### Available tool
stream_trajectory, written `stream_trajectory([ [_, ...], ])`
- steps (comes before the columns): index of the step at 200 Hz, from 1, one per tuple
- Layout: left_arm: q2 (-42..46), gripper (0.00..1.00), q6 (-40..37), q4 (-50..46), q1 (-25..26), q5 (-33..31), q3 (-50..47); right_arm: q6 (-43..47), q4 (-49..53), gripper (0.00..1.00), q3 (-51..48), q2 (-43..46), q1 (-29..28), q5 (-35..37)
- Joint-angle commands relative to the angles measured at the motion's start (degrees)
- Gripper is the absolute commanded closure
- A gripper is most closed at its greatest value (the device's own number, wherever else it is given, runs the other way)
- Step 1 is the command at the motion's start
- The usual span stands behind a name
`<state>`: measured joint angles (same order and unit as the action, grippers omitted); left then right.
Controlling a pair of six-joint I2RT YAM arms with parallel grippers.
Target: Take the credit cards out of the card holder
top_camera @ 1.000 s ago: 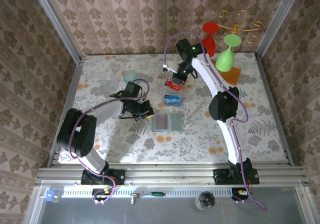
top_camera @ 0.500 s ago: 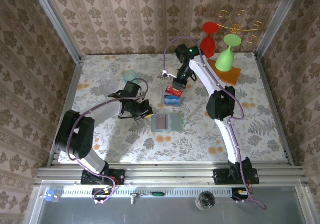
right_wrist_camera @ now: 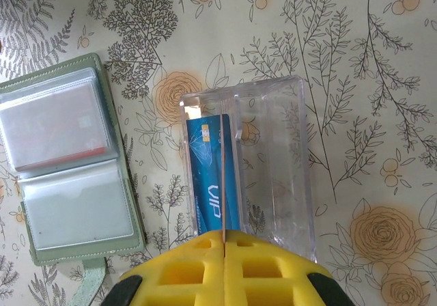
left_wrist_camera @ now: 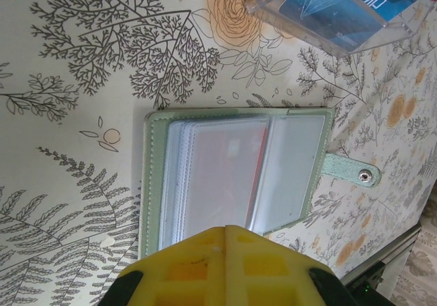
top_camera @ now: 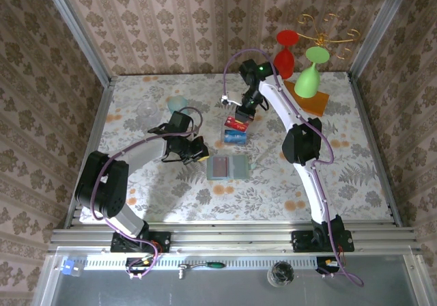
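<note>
The grey-green card holder lies open on the table, a red card still inside its clear sleeve. My right gripper is shut on another red credit card, seen edge-on as a thin line. It hangs over a clear plastic box in which a blue card lies flat. My left gripper is shut and holds nothing. It hovers just left of the card holder, and its yellow fingers point toward it.
Red and green plastic goblets hang from a gold stand on an orange base at the back right. A clear glass and a pale bowl sit at the back left. The holder's snap strap sticks out from its edge.
My right gripper has carried the red card a little nearer and lower, and now holds it over the clear box. The left arm has stayed still.
</note>
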<state>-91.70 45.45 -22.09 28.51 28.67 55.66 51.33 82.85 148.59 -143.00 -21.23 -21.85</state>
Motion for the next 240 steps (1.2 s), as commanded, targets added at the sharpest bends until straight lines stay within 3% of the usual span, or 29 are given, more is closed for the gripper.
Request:
stream_trajectory([
  [1,1.7,0.95,0.5,-2.7,0.3,-0.3,1.8,1.3,0.0,1.00,1.9,2.6,0.4,-0.1],
  [240,1.2,0.95,0.9,-2.4,1.1,-0.6,2.4,1.5,-3.5,1.00,2.5,4.7,0.8,0.4],
])
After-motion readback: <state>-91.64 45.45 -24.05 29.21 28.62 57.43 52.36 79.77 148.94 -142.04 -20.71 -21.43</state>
